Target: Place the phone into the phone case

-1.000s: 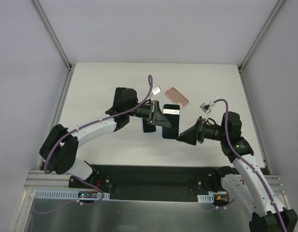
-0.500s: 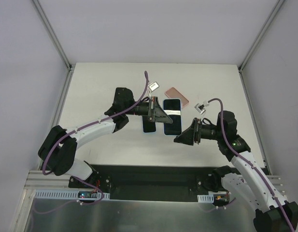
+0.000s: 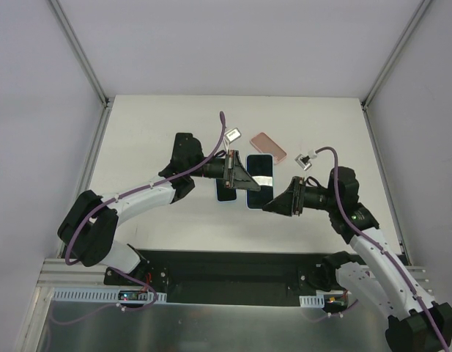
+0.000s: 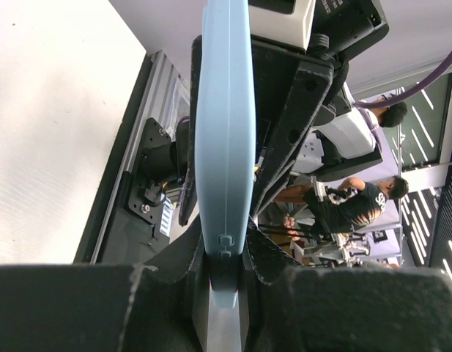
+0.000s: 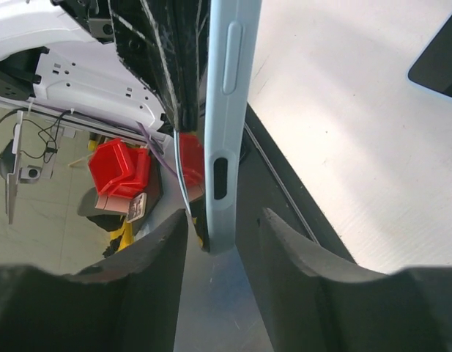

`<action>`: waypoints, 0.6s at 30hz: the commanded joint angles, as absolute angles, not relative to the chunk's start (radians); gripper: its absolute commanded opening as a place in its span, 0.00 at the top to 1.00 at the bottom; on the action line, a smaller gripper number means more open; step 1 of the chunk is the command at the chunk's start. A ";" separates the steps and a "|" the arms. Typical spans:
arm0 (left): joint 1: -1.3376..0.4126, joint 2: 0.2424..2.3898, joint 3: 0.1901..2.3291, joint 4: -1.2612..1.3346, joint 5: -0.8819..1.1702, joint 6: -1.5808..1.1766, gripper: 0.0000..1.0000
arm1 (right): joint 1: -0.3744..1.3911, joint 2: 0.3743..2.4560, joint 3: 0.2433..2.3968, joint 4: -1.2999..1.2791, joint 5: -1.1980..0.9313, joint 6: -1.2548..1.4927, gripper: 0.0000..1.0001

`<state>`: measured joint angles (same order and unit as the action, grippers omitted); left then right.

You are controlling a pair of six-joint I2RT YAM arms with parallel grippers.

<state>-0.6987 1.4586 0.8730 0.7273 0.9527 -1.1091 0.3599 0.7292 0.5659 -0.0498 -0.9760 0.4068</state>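
Fingers (image 4: 280,275) of the left gripper (image 3: 242,177) are clamped on one long edge of the pale blue case (image 4: 224,132), held over the table (image 3: 152,139) at mid-scene. The right gripper (image 5: 222,216) has its fingers (image 5: 149,271) apart on either side of the case's near end, not visibly touching it. The dark phone (image 3: 225,193) lies flat just left of the case with its far part hidden under the left gripper, a pink slab (image 3: 268,147) lies farther back, and the white lettering on the black housing beyond the case is too small to read.
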 commanded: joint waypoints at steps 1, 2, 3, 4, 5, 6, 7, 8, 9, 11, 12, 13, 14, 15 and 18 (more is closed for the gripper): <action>-0.696 1.437 0.884 0.828 0.979 -1.105 1.00 | 0.365 0.736 0.617 0.029 -0.965 0.434 0.62; -0.698 1.437 0.887 0.810 0.976 -1.079 1.00 | 0.367 0.735 0.618 0.031 -0.963 0.434 0.75; -0.696 1.436 0.890 0.766 0.971 -1.062 1.00 | 0.365 0.733 0.620 0.031 -0.965 0.434 0.81; -0.698 1.433 0.897 0.726 0.965 -1.039 1.00 | 0.367 0.730 0.621 0.031 -0.965 0.437 0.91; -0.698 1.427 0.903 0.683 0.947 -0.978 1.00 | 0.365 0.729 0.623 0.031 -0.965 0.439 0.95; -0.698 1.424 0.911 0.636 0.933 -0.942 1.00 | 0.365 0.727 0.623 0.029 -0.962 0.446 0.97; -0.699 1.420 0.923 0.539 0.922 -0.908 1.00 | 0.365 0.727 0.624 0.026 -0.957 0.452 0.99; -0.699 1.414 0.926 0.513 0.902 -0.861 1.00 | 0.367 0.730 0.626 0.025 -0.948 0.468 0.99; -0.699 1.414 0.928 0.497 0.899 -0.851 1.00 | 0.367 0.735 0.627 0.017 -0.942 0.472 0.98; -0.699 1.414 0.927 0.480 0.897 -0.841 1.00 | 0.365 0.749 0.637 -0.023 -0.921 0.476 0.87; -0.699 1.414 0.927 0.479 0.900 -0.841 1.00 | 0.365 0.750 0.637 -0.029 -0.914 0.476 0.83; -0.699 1.413 0.927 0.479 0.899 -0.841 1.00 | 0.365 0.749 0.632 -0.029 -0.908 0.476 0.79; -0.699 1.413 0.928 0.476 0.900 -0.841 1.00 | 0.365 0.749 0.626 -0.029 -0.896 0.472 0.80; -0.699 1.413 0.928 0.472 0.902 -0.839 1.00 | 0.367 0.749 0.624 -0.029 -0.893 0.468 0.86; -0.699 1.410 0.931 0.439 0.894 -0.822 1.00 | 0.365 0.753 0.617 -0.029 -0.891 0.465 0.99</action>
